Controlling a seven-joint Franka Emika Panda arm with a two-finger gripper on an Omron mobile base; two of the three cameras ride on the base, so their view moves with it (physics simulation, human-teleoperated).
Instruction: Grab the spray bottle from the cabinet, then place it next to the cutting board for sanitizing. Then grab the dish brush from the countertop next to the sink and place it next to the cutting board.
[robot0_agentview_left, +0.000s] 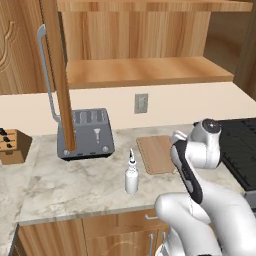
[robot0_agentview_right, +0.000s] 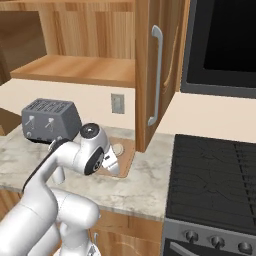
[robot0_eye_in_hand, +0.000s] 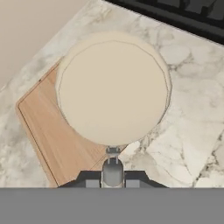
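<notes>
The spray bottle (robot0_agentview_left: 131, 176) stands upright on the tabletop (robot0_agentview_left: 75, 185) left of the cutting board (robot0_agentview_left: 157, 153), apart from the fingers; whether they are clenched, I cannot tell.

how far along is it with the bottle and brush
Done: the spray bottle stands on the countertop, just left of the cutting board. In hand: the gripper hangs over the board, with the dish brush in it. Left: setting the dish brush down next to the cutting board.
</notes>
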